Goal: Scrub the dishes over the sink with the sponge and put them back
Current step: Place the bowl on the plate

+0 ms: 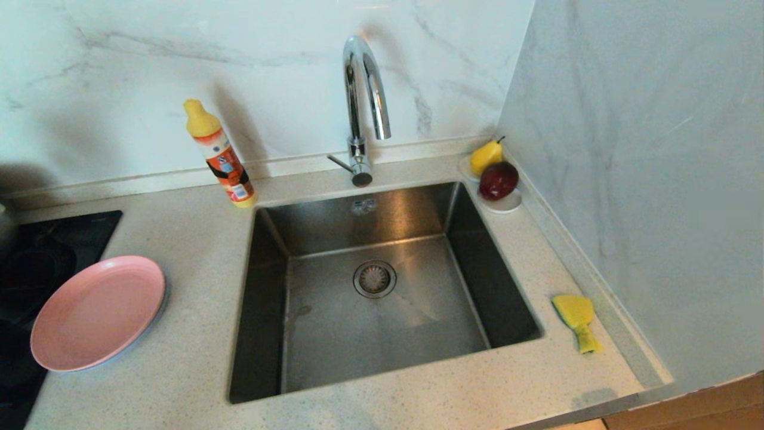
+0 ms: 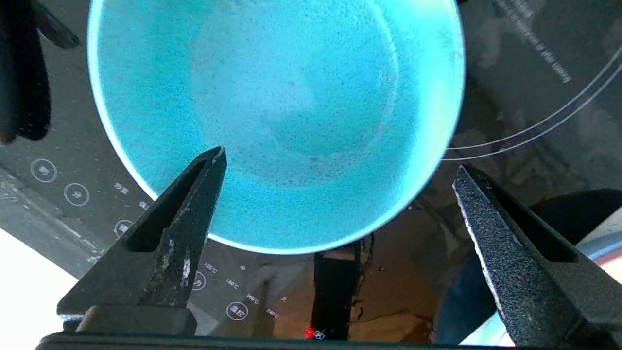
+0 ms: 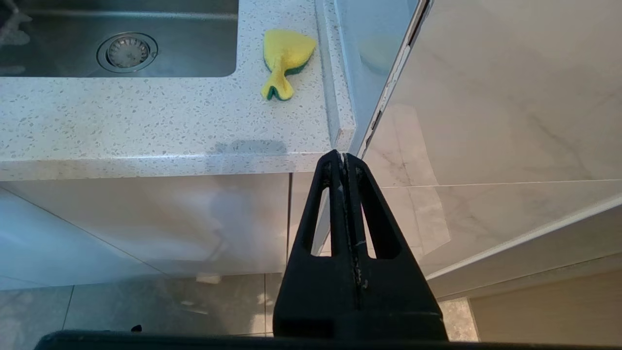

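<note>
The teal bowl (image 2: 277, 112) stands on the black cooktop (image 2: 510, 87). My left gripper (image 2: 340, 160) hovers over the bowl's near rim, open wide. One of its fingers (image 2: 194, 204) shows over the bowl's inside and the other stands outside the rim; nothing is gripped. The pink plate (image 1: 98, 310) lies on the counter left of the sink (image 1: 382, 334), with a thin pale-blue rim (image 1: 136, 345) showing under its edge. The yellow and green sponge (image 1: 576, 316) (image 3: 284, 58) lies on the counter right of the sink. My right gripper (image 3: 344, 155) hangs shut and empty below the counter's front edge.
A curved chrome tap (image 1: 364, 89) rises behind the sink. An orange bottle with a yellow cap (image 1: 221, 155) leans at the back left. A white saucer (image 1: 507, 206) with a pear (image 1: 484, 156) and a red apple (image 1: 498, 179) sits in the back right corner by the wall.
</note>
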### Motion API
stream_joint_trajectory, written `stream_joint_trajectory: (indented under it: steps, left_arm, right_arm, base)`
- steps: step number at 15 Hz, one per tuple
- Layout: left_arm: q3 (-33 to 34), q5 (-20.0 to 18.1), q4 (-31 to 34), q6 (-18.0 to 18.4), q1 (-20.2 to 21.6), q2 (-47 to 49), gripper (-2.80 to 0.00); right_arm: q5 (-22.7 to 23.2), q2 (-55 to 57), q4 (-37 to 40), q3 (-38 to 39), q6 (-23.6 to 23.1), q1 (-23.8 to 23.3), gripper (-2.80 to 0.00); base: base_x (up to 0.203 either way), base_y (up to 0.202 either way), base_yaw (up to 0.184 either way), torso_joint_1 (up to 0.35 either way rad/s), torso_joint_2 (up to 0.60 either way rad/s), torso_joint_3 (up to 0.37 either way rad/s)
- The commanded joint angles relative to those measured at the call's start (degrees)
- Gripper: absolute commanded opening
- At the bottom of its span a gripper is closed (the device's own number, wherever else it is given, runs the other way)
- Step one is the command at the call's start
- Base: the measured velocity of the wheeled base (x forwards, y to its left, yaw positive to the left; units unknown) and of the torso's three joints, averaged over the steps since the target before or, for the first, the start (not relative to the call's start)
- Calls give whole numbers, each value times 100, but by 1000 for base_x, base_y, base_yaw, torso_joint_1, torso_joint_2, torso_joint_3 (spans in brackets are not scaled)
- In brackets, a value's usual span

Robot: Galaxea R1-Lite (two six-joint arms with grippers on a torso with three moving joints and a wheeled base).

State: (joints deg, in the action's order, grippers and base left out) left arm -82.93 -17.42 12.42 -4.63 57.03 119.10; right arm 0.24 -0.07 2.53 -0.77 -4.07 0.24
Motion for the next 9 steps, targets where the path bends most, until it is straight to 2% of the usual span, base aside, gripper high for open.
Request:
stream_joint_trajectory:
  steps: [1,9]
  left_arm:
    - [5,-7,6,-3,1,25,-280]
    - [32,-16,51,-11,0,-39,-280]
  right_arm:
    - [3,-10,2,-2,-6,2,-280]
    - [3,-10,2,-2,-6,2,-280]
  base:
    - [0,0,0,0,0,0]
    - [0,0,0,0,0,0]
